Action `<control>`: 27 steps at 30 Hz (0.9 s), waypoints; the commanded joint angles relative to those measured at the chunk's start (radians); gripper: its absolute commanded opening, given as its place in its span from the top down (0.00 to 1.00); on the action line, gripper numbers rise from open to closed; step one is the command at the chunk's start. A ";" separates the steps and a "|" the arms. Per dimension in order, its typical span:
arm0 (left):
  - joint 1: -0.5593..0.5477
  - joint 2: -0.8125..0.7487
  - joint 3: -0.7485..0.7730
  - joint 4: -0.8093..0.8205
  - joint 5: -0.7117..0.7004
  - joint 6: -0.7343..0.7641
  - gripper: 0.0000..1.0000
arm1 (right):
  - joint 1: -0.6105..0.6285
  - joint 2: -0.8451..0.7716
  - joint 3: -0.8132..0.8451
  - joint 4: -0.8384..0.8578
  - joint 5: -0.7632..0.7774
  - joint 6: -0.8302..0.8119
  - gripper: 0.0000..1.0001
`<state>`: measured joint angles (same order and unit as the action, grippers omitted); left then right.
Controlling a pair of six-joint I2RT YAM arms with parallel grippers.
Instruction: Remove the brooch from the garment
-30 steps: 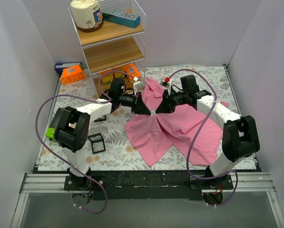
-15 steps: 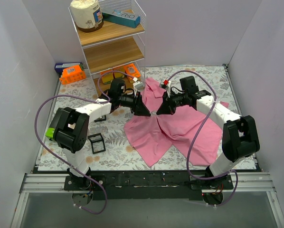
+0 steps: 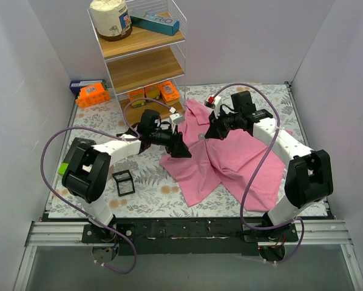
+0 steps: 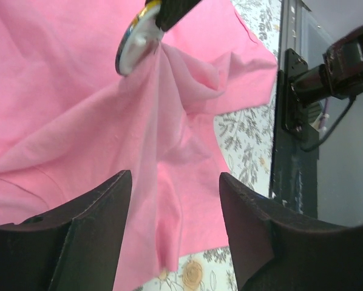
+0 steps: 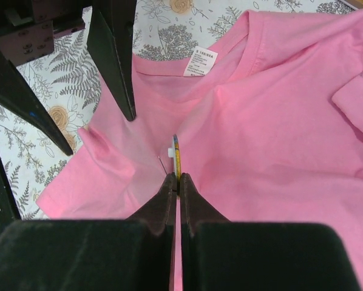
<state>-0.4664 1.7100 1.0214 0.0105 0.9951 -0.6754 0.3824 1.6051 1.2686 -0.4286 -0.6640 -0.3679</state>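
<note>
My right gripper (image 5: 178,177) clamps the brooch (image 5: 176,156), tenting the shirt (image 5: 278,121) toward the far edge of the tabletop (image 3: 96,127); my left gripper (image 4: 174,182) hangs apart. Next, I judge, the left must hold the cloth so the brooch pulls free.

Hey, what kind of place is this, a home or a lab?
Probably a robot lab's test booth dressed as a home: plain white walls box in a floral-clothed table, the left arm and right arm are bolted to a metal rail, and a wire shelf holds props.
</note>
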 commanded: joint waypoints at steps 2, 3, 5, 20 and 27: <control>-0.060 -0.010 0.026 0.123 -0.191 -0.013 0.43 | 0.001 -0.027 0.034 0.002 0.009 0.049 0.99; -0.064 -0.006 0.038 0.129 -0.220 -0.012 0.43 | 0.000 -0.027 0.034 0.013 0.009 0.055 0.99; -0.067 -0.001 0.051 0.132 -0.252 -0.015 0.45 | 0.000 -0.027 0.032 0.017 0.010 0.063 0.99; -0.094 0.039 0.063 0.157 -0.248 -0.019 0.46 | 0.003 -0.011 0.034 0.031 0.006 0.104 0.99; -0.098 0.066 0.100 0.155 -0.201 -0.026 0.71 | 0.003 -0.011 0.018 0.031 0.015 0.093 0.99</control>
<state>-0.5602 1.7809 1.0718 0.1440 0.7570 -0.7040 0.3824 1.6054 1.2694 -0.4305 -0.6521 -0.2787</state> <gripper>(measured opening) 0.351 0.031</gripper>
